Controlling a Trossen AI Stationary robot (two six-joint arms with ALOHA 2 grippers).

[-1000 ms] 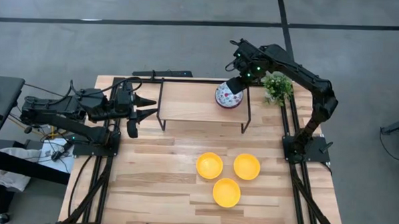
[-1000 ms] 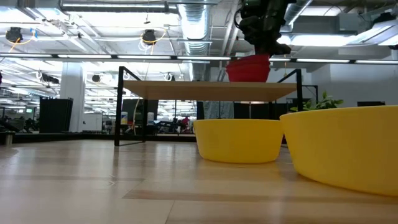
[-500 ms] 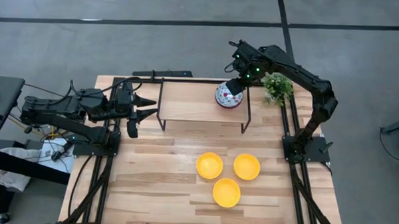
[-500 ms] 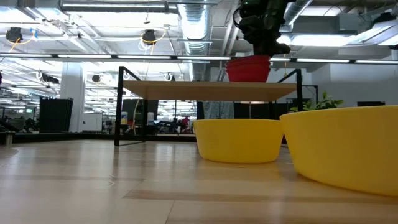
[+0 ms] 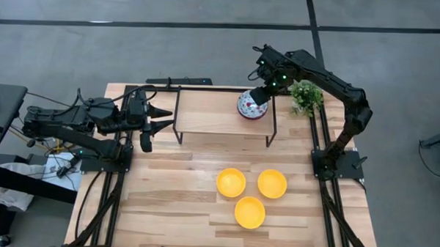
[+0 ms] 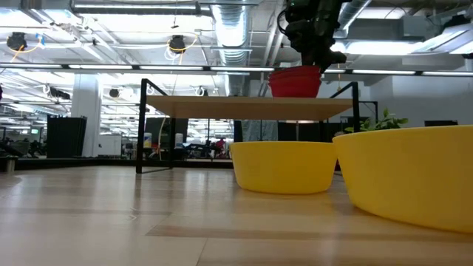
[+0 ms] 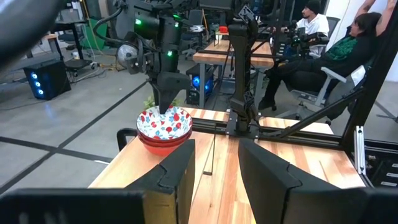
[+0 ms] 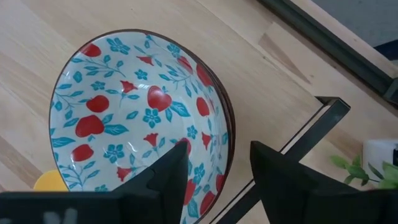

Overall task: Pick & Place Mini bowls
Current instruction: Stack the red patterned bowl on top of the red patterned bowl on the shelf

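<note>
Two spread fingers of the right gripper [image 8: 212, 171] straddle the rim of the floral bowls [image 5: 251, 105], stacked on the raised shelf [image 5: 206, 112] near its plant-side end. Three yellow bowls [image 5: 250, 212] sit apart on the table [image 5: 166, 202], seemingly unplaced, while the left gripper [image 5: 164, 118] waits part-open beside the shelf.

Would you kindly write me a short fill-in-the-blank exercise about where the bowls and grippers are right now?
1. The floral bowls sit stacked on the raised ____.
2. On the table below lie ____ yellow bowls.
3. The right gripper is over the stack with its fingers ____.
4. The small green ____ stands beside the shelf's right end.

Missing words: shelf; three; open; plant
</note>
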